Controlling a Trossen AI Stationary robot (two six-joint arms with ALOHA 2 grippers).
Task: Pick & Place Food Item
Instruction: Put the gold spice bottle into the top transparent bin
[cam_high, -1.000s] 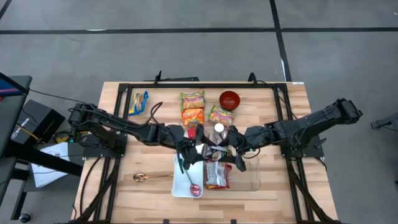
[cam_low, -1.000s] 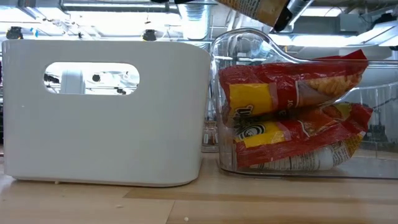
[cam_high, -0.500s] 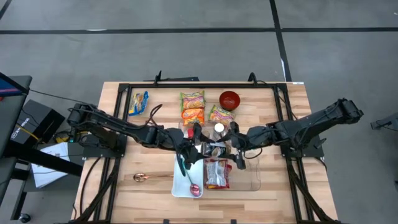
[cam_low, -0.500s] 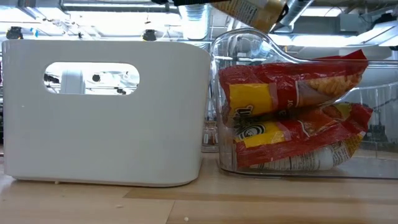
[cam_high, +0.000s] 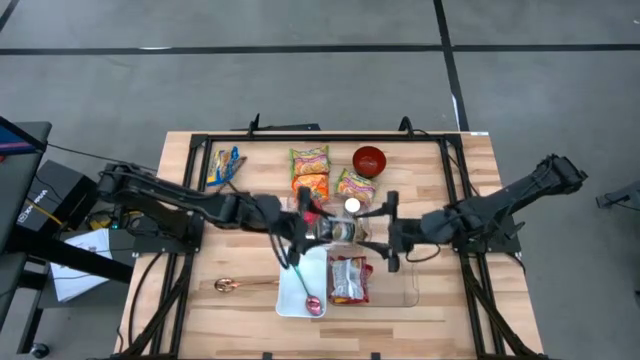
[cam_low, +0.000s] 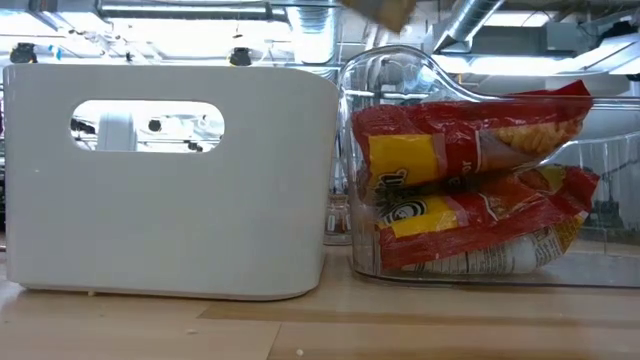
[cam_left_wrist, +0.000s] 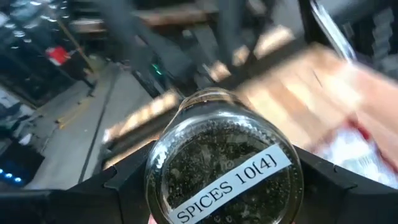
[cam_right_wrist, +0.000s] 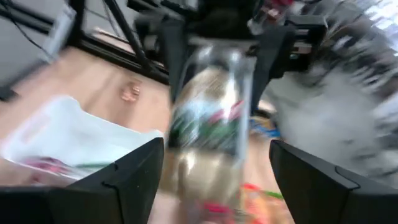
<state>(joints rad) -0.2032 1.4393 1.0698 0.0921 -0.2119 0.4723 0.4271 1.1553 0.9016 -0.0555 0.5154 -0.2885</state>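
While the spice jar (cam_high: 335, 230) is carried lying sideways above the table, it is clamped by the left gripper (cam_high: 305, 226); the right gripper (cam_high: 388, 232) is spread, empty. Glass, rigid, slippery, breakable: mid-body is judged best.

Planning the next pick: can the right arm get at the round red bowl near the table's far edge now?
Probably yes. The right gripper is open and empty, and the round red bowl sits uncovered beyond it; the left gripper holds the glass spice jar between the two grippers.
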